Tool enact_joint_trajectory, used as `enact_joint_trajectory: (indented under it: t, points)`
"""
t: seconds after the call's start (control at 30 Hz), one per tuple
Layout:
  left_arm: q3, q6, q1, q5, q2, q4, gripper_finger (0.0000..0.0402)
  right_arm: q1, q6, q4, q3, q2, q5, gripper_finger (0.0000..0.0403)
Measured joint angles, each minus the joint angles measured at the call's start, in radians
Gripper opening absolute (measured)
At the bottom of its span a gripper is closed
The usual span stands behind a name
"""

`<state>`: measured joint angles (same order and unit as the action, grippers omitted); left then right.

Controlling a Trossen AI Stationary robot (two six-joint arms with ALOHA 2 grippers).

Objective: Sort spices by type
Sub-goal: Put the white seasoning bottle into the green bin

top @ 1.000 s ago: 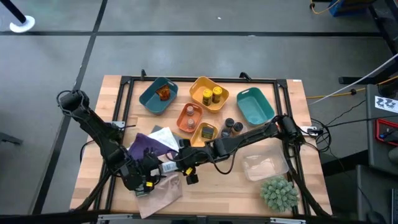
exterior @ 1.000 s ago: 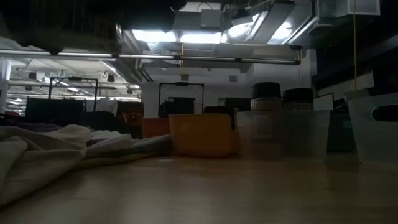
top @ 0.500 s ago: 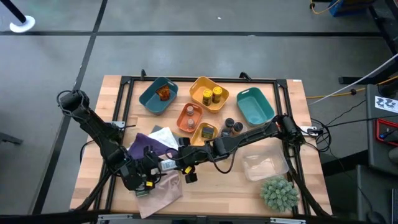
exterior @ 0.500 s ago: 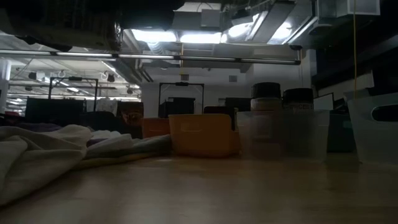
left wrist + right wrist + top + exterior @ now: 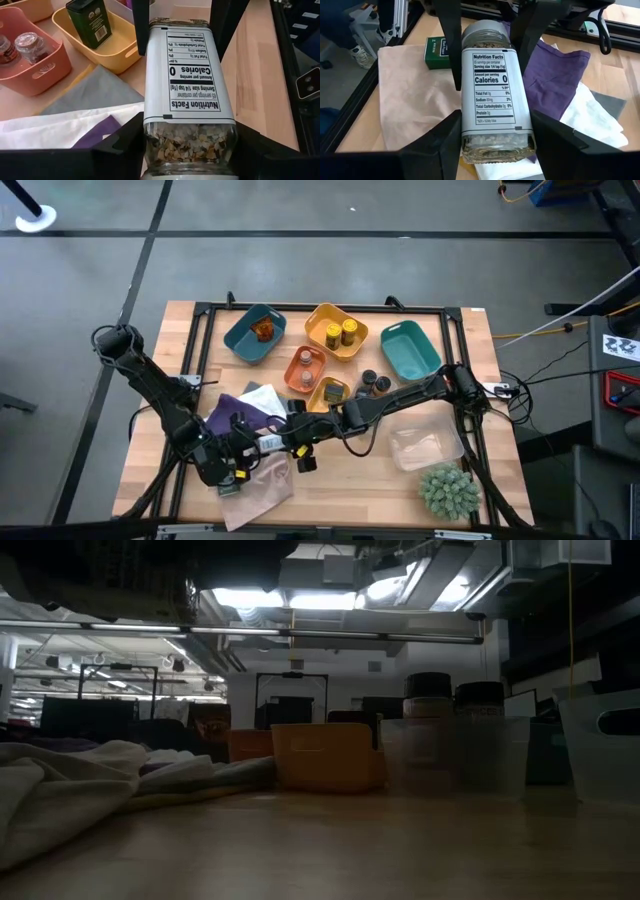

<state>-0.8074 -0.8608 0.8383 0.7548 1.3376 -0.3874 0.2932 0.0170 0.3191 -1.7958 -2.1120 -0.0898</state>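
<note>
Low and left of middle in the high view, the left gripper (image 5: 248, 448) and right gripper (image 5: 292, 448) both clamp one white-labelled spice jar (image 5: 270, 445). One should let go slowly.

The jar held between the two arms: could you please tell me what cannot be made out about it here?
Brand side: both wrist views show only the nutrition panel of the labelled jar; the front faces away.
One end: left wrist view, cut off by the picture's edge.
High view: too small, wedged between the left gripper and the right gripper.
Low view: only a dark blur at the top left; the cloth fills the near left.
</note>
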Motion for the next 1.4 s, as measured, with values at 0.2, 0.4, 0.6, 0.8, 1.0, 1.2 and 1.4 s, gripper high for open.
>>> enact_joint_trajectory:
  t: [0.2, 0.4, 0.6, 0.8, 1.0, 1.2, 1.4]
  points:
    - [0.000, -0.009, -0.002, 0.000, 0.000, 0.004, 0.0188, 0.000, 0.011, 0.000, 0.000, 0.000, 0.003, 0.0218]
    - [0.000, -0.050, -0.012, -0.012, 0.000, 0.014, 0.0188, 0.001, 0.024, 0.015, 0.000, 0.000, 0.000, 0.0269]
    - [0.000, -0.054, -0.061, -0.024, 0.000, 0.039, 0.0188, 0.000, 0.019, 0.328, -0.121, 0.010, -0.015, 0.0289]
    - [0.000, 0.046, -0.173, -0.107, 0.000, 0.115, 0.0188, 0.004, 0.019, 0.697, -0.274, 0.022, -0.101, 0.0287]
    - [0.000, 0.205, -0.303, -0.211, 0.001, 0.243, 0.0188, 0.009, -0.011, 0.879, -0.283, 0.106, -0.262, 0.0287]
    - [0.000, 0.347, -0.433, -0.359, 0.015, 0.396, 0.0188, 0.009, -0.091, 1.045, -0.282, 0.206, -0.284, 0.0287]
    - [-0.023, 0.454, -0.538, -0.488, 0.068, 0.497, 0.0188, 0.045, -0.244, 1.190, -0.257, 0.330, -0.459, 0.0287]
